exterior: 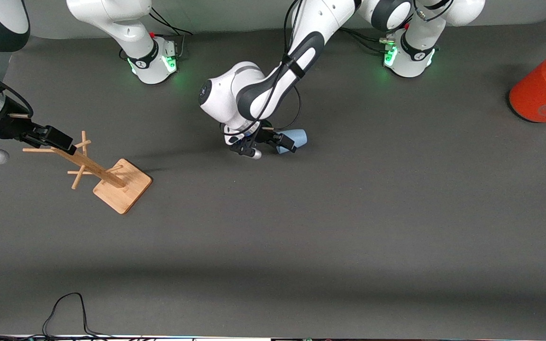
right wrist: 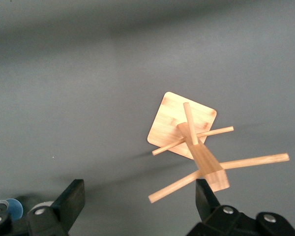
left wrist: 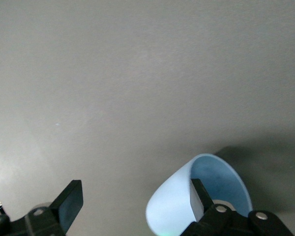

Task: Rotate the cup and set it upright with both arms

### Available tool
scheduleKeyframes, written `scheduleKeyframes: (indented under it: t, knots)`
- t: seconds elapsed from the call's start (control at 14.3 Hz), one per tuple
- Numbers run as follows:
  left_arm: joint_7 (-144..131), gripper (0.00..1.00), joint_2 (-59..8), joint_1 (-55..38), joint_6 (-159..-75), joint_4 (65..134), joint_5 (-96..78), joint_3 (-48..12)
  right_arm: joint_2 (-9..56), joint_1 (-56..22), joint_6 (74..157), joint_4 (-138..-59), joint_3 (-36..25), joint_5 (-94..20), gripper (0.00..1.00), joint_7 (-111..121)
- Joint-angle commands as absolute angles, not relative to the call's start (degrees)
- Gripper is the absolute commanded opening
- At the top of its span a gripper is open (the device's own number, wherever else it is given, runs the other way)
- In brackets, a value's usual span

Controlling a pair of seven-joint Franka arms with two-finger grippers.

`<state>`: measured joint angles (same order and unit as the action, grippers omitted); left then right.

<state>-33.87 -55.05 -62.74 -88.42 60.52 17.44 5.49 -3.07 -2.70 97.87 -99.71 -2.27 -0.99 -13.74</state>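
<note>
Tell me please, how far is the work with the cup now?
Done: the left gripper has reached the cup, which lies on its side on the table. In hand: its fingers are open, one finger inside the cup's mouth, no grip closed. Left: grasping, rotating and uprighting. The right gripper waits, open, over the wooden rack.

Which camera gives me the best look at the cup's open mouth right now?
Left wrist view: the cup fills the foreground, mouth and inner wall exposed, one finger of the left gripper inside the rim. Front view shows it partly hidden by that gripper. Right wrist view barely catches it.
</note>
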Motion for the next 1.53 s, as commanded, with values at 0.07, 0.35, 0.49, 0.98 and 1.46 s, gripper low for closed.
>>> scheduleKeyframes:
  t: [0.07, 0.35, 0.49, 0.98, 1.46]
  knots:
    - [-35.9, 0.96, -57.8, -63.0, -89.8, 59.1, 17.1, 5.5, -4.8, -1.0, 97.4, -101.1, -0.9, -2.4, 1.00, -11.0]
    - [-32.3, 0.82, -57.7, -63.3, -86.5, 59.8, 17.8, 5.5, -4.7, 0.1, 98.2, -101.0, -0.5, -2.4, 1.00, -10.9]
    - [-30.9, 0.50, -57.7, -63.5, -85.5, 60.1, 18.5, 5.5, -4.7, 0.5, 98.3, -101.0, 0.3, -2.4, 1.00, -10.9]
    - [-25.2, 0.00, -57.1, -64.8, -82.1, 61.2, 22.3, 5.7, -4.3, -0.2, 98.3, -101.1, 0.1, -2.0, 1.00, -10.9]
    - [-31.6, 0.00, -46.5, -58.5, -77.3, 57.6, 17.8, 7.8, -4.0, -0.1, 99.0, -101.1, -0.7, -1.4, 1.00, -7.6]
